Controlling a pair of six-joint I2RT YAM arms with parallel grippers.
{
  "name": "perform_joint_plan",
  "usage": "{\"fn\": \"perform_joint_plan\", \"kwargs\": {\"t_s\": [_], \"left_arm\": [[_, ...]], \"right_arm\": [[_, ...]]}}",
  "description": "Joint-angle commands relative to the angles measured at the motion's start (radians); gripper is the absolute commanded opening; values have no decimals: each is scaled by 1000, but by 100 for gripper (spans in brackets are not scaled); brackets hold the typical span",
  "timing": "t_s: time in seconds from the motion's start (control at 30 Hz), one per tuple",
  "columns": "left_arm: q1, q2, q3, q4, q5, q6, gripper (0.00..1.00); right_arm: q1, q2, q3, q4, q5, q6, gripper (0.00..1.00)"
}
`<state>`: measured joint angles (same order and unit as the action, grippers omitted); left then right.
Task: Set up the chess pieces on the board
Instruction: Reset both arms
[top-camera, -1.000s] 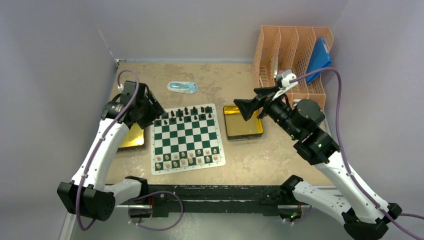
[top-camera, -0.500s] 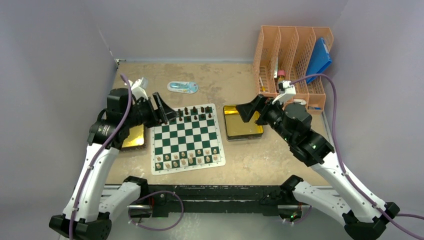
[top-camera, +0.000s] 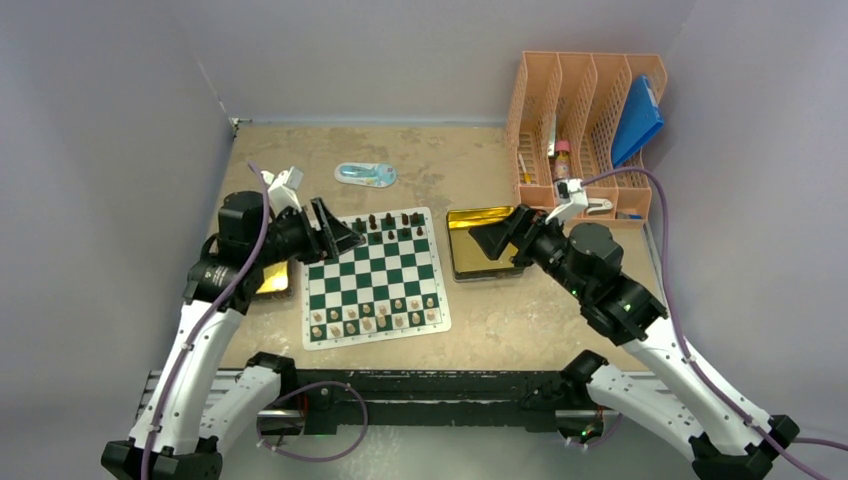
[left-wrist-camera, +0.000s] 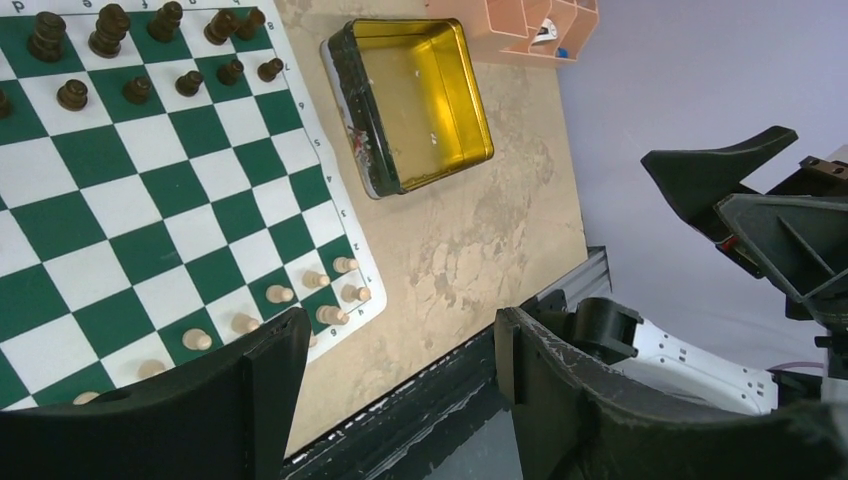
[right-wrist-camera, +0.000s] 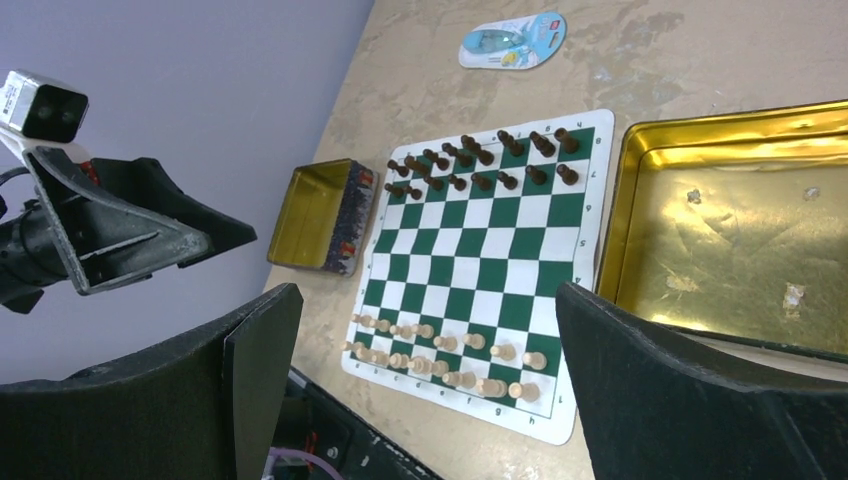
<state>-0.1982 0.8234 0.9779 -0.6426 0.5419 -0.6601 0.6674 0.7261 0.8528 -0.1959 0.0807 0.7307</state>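
Note:
The green-and-white board (top-camera: 372, 275) lies mid-table. Dark pieces (top-camera: 385, 226) fill its two far rows. Cream pieces (top-camera: 375, 318) fill its two near rows. My left gripper (top-camera: 340, 232) is open and empty, raised over the board's far left corner. My right gripper (top-camera: 497, 238) is open and empty, raised over the gold tray to the right. The left wrist view shows the board (left-wrist-camera: 150, 200), dark pieces (left-wrist-camera: 150, 80), cream pieces (left-wrist-camera: 300, 290) and my open left gripper (left-wrist-camera: 400, 345). The right wrist view shows the board (right-wrist-camera: 480, 270), dark pieces (right-wrist-camera: 480, 165), cream pieces (right-wrist-camera: 440, 360) and my open right gripper (right-wrist-camera: 425, 320).
An empty gold tray (top-camera: 452, 250) lies right of the board. A smaller gold tin (top-camera: 270, 278) lies to its left. An orange file rack (top-camera: 585, 110) with a blue folder (top-camera: 637, 120) stands at the back right. A blue-white packet (top-camera: 365, 174) lies behind the board.
My left arm has risen from over the left tin and swung its open gripper to the board's far left corner. My right gripper has dropped lower and nearer over the gold tray.

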Motion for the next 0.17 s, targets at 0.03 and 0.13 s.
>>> {"fn": "perform_joint_plan", "kwargs": {"t_s": [0.03,0.13], "left_arm": [[-4,14,30,59,21,35,67],[-3,5,29,58,-5,33,67]], "right_arm": [[3,-3,8,53,-6,26,99],[3,-6,5,50,-1,26,99]]}}
